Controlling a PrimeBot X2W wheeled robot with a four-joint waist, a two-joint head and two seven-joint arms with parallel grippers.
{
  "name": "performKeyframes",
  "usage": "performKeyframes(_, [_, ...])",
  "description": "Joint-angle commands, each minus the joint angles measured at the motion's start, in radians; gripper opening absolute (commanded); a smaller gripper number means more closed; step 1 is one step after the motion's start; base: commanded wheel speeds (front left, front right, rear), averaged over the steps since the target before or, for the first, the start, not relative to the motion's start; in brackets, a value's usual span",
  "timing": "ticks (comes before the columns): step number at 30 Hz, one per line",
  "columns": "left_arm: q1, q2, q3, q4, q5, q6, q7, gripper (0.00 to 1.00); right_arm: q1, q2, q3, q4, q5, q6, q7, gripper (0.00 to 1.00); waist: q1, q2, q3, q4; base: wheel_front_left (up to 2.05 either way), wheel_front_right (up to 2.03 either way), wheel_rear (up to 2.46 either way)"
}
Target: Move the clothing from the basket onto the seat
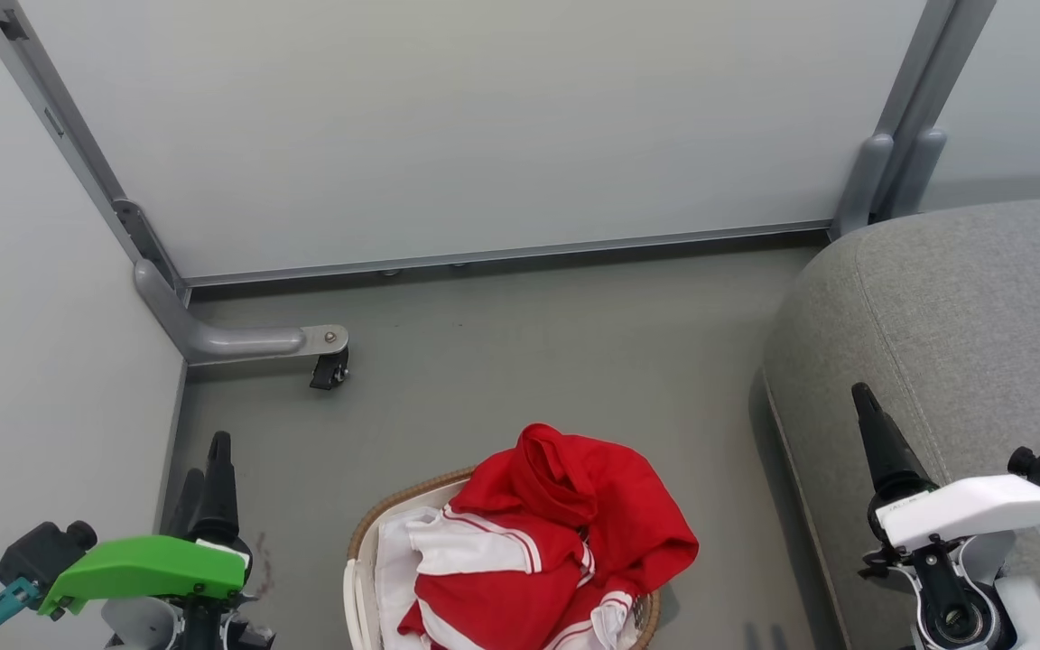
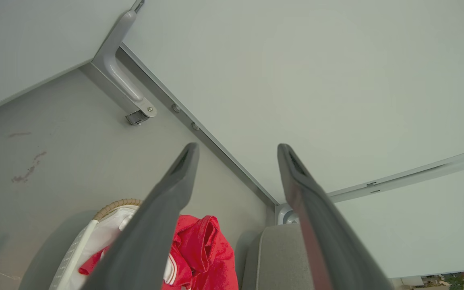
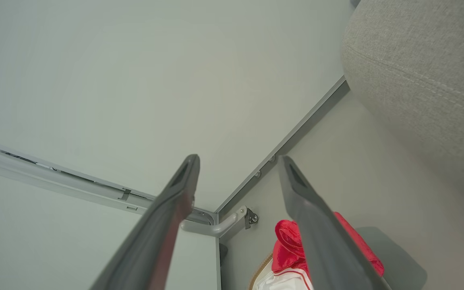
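Note:
The clothing, red with white panels and stripe trim, is heaped in the basket at the bottom centre of the head view and spills over its right rim. The grey seat fills the right side. My left gripper, under a green cover, hangs left of the basket. The left wrist view shows this gripper open and empty, with the clothing below. My right gripper is over the seat's left side. It is also open and empty, with the seat at upper right.
Pale partition panels close off the back and left. A grey metal foot with a black caster juts onto the grey floor at the back left corner. A reddish stain marks the floor by my left gripper.

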Motion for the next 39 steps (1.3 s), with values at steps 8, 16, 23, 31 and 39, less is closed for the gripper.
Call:
performKeyframes(8, [-0.028,0.029,-0.045,-0.01,0.167,0.028,-0.037,1.0,-0.031,-0.015,0.018,0.008,-0.176,0.0,-0.038,1.0,0.0,-0.0001,-0.002,0.003,0.0,0.0,0.0])
performKeyframes(16, [-0.019,0.043,-0.085,-0.008,0.278,0.044,-0.065,1.0,-0.027,-0.017,0.032,0.026,-0.297,0.0,-0.066,1.0,0.0,-0.0001,-0.004,0.004,0.0,0.0,0.0])
performKeyframes(23, [-0.014,0.051,-0.109,-0.01,0.361,0.054,-0.086,1.0,-0.028,-0.018,0.046,0.043,-0.395,0.0,-0.088,1.0,0.0,-0.0001,-0.004,0.005,0.0,0.0,0.0])
performKeyframes(31, [-0.011,0.057,-0.133,-0.008,0.455,0.059,-0.11,1.0,-0.032,-0.017,0.049,0.071,-0.502,0.0,-0.112,1.0,0.0,-0.0001,-0.005,0.006,0.0,0.0,0.0])
performKeyframes(39, [-0.005,0.058,-0.147,-0.013,0.543,0.067,-0.132,1.0,-0.029,-0.01,0.043,0.079,-0.605,0.0,-0.134,1.0,0.0,-0.0001,-0.007,0.007,0.0,0.0,0.0])
